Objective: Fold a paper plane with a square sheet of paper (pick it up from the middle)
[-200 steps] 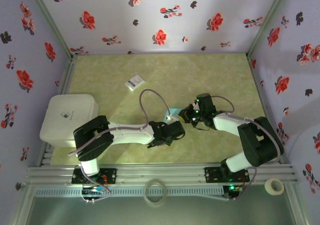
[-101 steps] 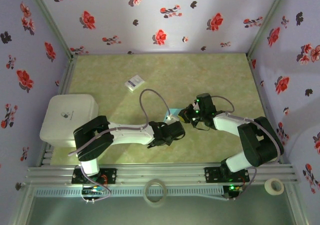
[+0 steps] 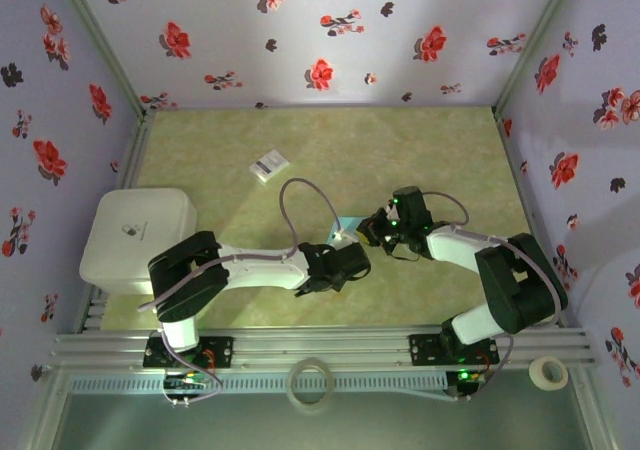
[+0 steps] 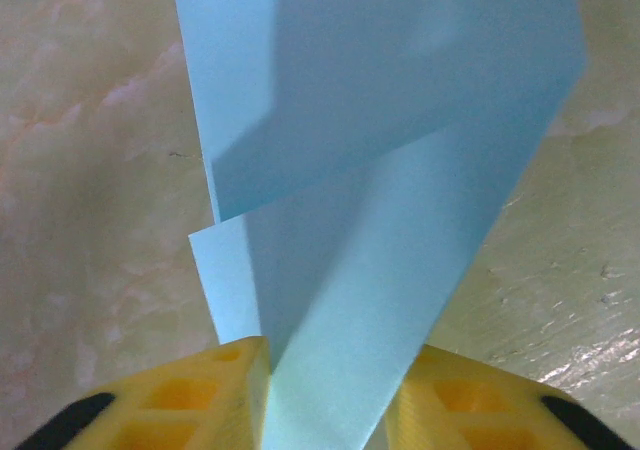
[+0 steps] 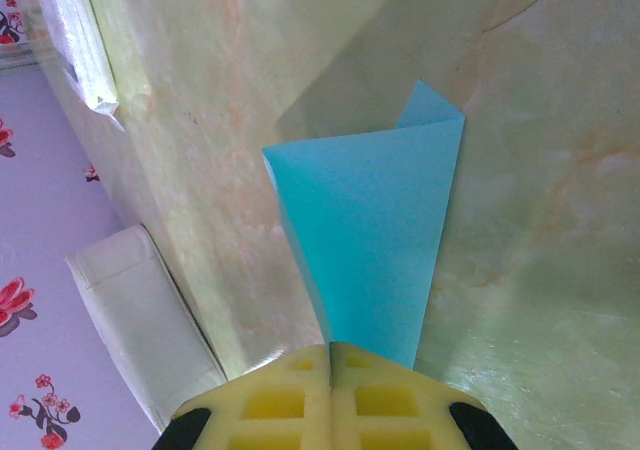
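The square sheet of paper [image 3: 345, 227] is teal and folded into a narrow, long shape, held up off the table between my two grippers. My right gripper [image 5: 330, 355] is shut on one end of the paper [image 5: 370, 230], yellow pads pressed together over it. My left gripper [image 4: 330, 390] is at the other end. Its yellow fingers [image 4: 215, 395] stand apart, with the splayed paper flaps [image 4: 400, 120] filling the gap and touching both. In the top view the left gripper [image 3: 347, 248] and the right gripper [image 3: 372, 228] meet mid-table.
A white box [image 3: 138, 235] sits at the table's left edge, also in the right wrist view [image 5: 140, 320]. A small white card [image 3: 268, 164] lies toward the back left. Two tape rolls [image 3: 311, 382] [image 3: 547, 372] rest on the front rail.
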